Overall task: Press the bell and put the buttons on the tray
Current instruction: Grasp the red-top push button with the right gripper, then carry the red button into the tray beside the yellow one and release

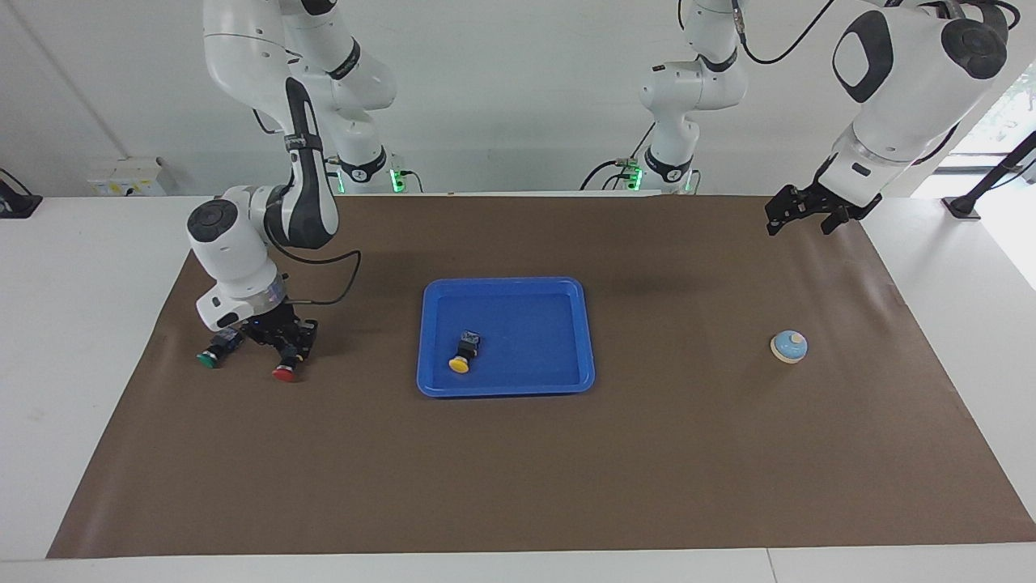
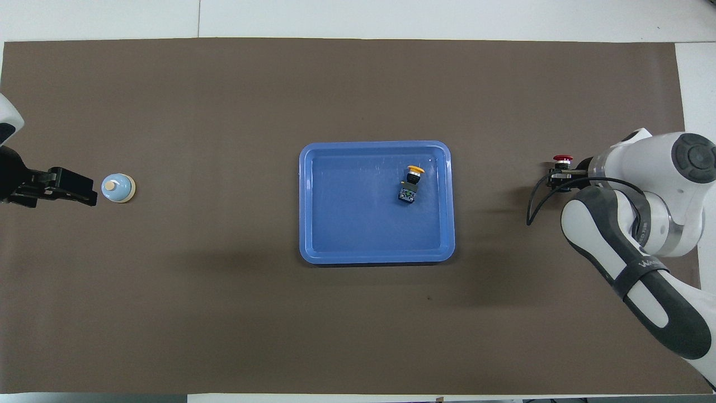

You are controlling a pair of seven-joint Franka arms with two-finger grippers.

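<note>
The blue tray (image 1: 506,385) lies mid-table and also shows in the overhead view (image 2: 335,235). The yellow button (image 1: 462,355) lies on its side in it (image 2: 411,182). The red button (image 1: 283,372) and the green button (image 1: 212,357) lie on the mat toward the right arm's end. My right gripper (image 1: 285,350) is low there, shut on the red button's dark body; the red cap (image 2: 561,159) sticks out past the gripper (image 2: 559,178). The bell (image 1: 788,346) stands toward the left arm's end (image 2: 118,188). My left gripper (image 1: 800,225) is open and raised in the air, over the mat beside the bell (image 2: 84,190).
A brown mat (image 1: 518,470) covers the table. A black cable (image 1: 328,301) loops from the right wrist above the mat between the buttons and the tray.
</note>
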